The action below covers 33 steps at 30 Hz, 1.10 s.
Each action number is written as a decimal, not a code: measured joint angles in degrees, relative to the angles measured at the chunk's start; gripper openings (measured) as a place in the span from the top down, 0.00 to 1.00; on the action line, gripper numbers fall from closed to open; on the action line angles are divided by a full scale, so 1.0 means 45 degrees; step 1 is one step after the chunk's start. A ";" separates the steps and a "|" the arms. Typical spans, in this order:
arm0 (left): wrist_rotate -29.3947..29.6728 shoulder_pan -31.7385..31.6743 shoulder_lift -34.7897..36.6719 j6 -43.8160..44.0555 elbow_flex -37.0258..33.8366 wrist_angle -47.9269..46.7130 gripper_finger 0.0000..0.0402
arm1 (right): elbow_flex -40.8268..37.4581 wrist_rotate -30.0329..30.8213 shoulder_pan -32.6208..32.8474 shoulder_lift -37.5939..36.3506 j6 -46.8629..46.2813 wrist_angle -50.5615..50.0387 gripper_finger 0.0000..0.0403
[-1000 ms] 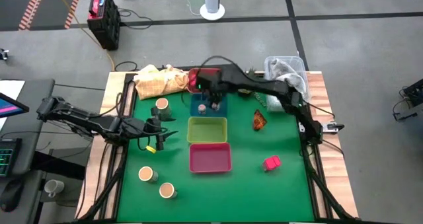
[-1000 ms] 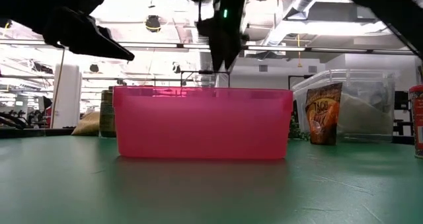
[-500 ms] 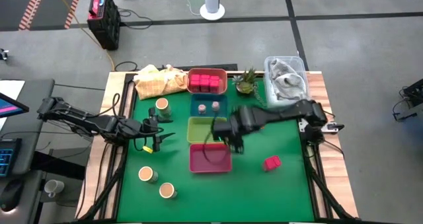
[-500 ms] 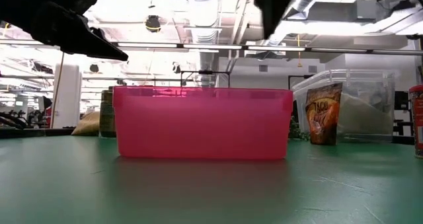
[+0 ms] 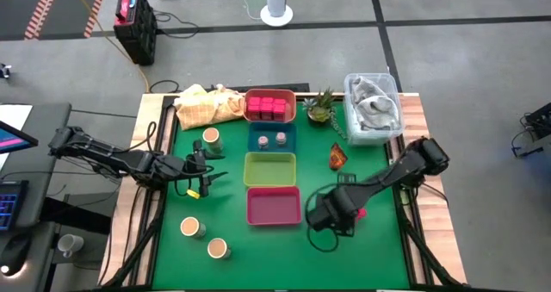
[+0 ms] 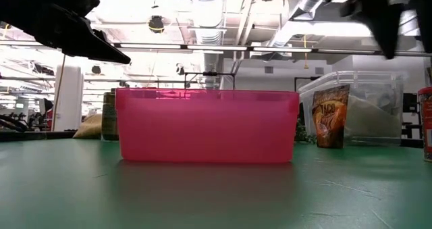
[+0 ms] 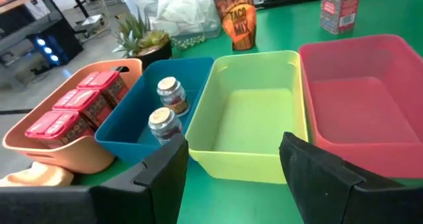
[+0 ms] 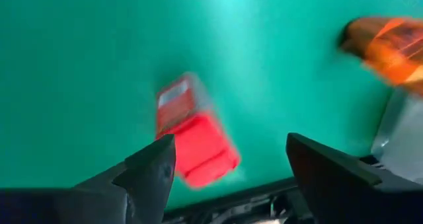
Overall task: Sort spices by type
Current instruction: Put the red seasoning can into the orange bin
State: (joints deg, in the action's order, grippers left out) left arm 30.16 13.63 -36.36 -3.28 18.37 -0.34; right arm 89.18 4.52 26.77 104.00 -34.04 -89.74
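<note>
Two dark jointed arms (black cables trailing), blunt matte-black fingers (image 7: 314,168).

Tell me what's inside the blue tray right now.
Two small grey shaker jars stand in the blue tray, seen from the left wrist view. Its near corner is hidden behind the left gripper's finger.

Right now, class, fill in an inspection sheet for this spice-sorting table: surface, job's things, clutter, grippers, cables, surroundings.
Surface: green mat on a wooden table.
Job's things: red cubes in the orange tray; two grey shaker jars in the blue tray; yellow-green tray and pink tray hold nothing; three tan-topped jars and the taco mix packet loose; one red cube loose.
Clutter: potted plant, clear bin, yellow cloth.
Grippers: left gripper open, waiting at the mat's left edge; right gripper open above the loose cube.
Cables: yellow and white leads on the floor.
Surroundings: black case, white pole base.
</note>
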 joint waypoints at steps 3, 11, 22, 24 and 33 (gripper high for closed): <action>0.0086 0.0000 0.0000 0.0022 0.0000 -0.0145 0.44 | -0.0277 -0.0050 0.0530 -0.0128 -0.0164 0.0076 0.21; 0.0610 0.0000 -0.0005 0.0549 0.0000 -0.0935 0.44 | -0.1609 -0.0067 0.1991 -0.0153 -0.0308 0.0549 0.20; 0.1704 -0.0005 0.0000 0.0682 0.0000 -0.0932 0.44 | -0.3067 -0.0346 0.2180 -0.0149 -0.0506 0.1349 0.21; 0.1704 -0.0005 0.0000 0.0684 0.0003 -0.0934 0.44 | -0.3187 -0.0351 0.2171 -0.0159 -0.0290 0.1341 0.21; 0.1704 -0.0005 0.0000 0.0509 0.0010 -0.1054 0.44 | -0.2943 -0.0385 0.1568 -0.0149 0.0517 0.1063 0.21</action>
State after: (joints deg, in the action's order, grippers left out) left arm 37.82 13.61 -36.36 -0.99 18.41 -5.08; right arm 75.94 2.78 33.82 103.33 -31.71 -84.96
